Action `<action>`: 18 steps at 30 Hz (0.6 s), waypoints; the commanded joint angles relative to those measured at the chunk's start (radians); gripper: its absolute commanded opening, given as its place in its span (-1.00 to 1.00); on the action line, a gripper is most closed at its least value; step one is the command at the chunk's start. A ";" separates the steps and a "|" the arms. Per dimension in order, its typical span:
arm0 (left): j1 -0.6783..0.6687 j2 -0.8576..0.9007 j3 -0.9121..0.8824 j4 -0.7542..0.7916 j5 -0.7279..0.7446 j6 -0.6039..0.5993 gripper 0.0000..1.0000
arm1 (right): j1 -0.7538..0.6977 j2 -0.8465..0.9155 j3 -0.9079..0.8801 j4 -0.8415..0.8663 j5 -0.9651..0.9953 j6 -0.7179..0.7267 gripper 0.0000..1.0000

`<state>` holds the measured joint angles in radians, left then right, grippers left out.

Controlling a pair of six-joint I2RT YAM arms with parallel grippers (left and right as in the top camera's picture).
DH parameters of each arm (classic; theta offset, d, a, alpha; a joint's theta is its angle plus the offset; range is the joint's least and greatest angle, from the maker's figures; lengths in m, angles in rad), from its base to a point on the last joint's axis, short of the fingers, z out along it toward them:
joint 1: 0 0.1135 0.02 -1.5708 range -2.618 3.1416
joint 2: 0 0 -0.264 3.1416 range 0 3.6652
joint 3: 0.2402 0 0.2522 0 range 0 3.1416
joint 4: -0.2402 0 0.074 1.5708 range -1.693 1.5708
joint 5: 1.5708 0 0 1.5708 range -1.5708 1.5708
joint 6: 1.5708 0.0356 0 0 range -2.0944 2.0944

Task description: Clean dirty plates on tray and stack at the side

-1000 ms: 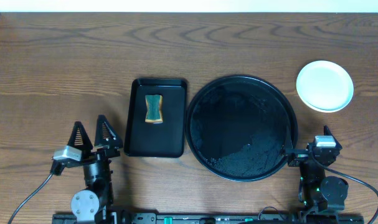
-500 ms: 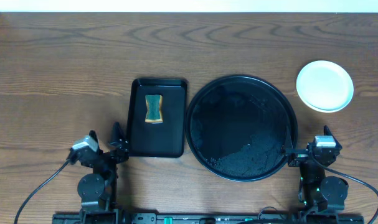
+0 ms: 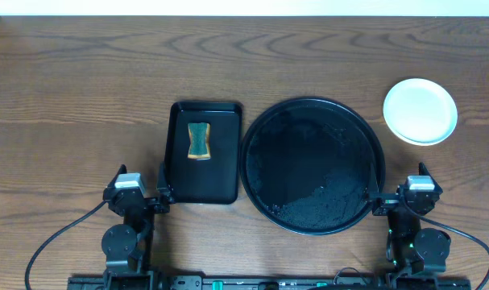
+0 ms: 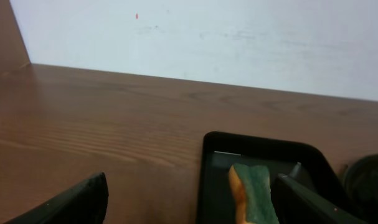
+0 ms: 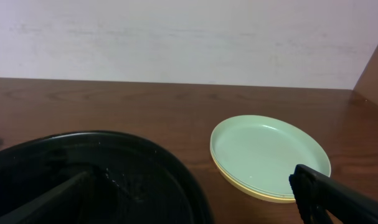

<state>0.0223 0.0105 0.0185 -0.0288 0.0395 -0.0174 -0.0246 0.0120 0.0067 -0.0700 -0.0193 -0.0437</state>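
Mint plates (image 5: 269, 155) stacked flat (rims up)

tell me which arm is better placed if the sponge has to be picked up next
Left. The left gripper sits open right beside the small rectangular tray, with the sponge low and right of centre in its wrist view. The right gripper is across the round tray, nearer the stacked plates.

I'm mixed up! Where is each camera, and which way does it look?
Overhead: above the table, looking straight down; left tool and right tool show.
Left wrist: low on the left tool, facing the wall; its fingers frame the sponge and small tray.
Right wrist: low on the right tool, facing the wall; its fingers frame the round tray and plates.
Shared: overhead sees all these too.
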 commanded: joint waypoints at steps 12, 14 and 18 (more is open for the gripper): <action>0.021 -0.007 -0.014 -0.041 0.002 0.114 0.68 | 0.011 -0.007 -0.002 -0.005 -0.007 0.013 0.99; 0.021 -0.006 -0.014 -0.041 0.002 0.114 0.68 | 0.011 -0.007 -0.002 -0.004 -0.007 0.013 0.98; 0.021 -0.006 -0.014 -0.041 0.002 0.114 0.68 | 0.011 -0.007 -0.002 -0.005 -0.007 0.013 0.98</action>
<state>0.0391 0.0105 0.0185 -0.0292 0.0463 0.0803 -0.0246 0.0116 0.0067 -0.0700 -0.0193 -0.0437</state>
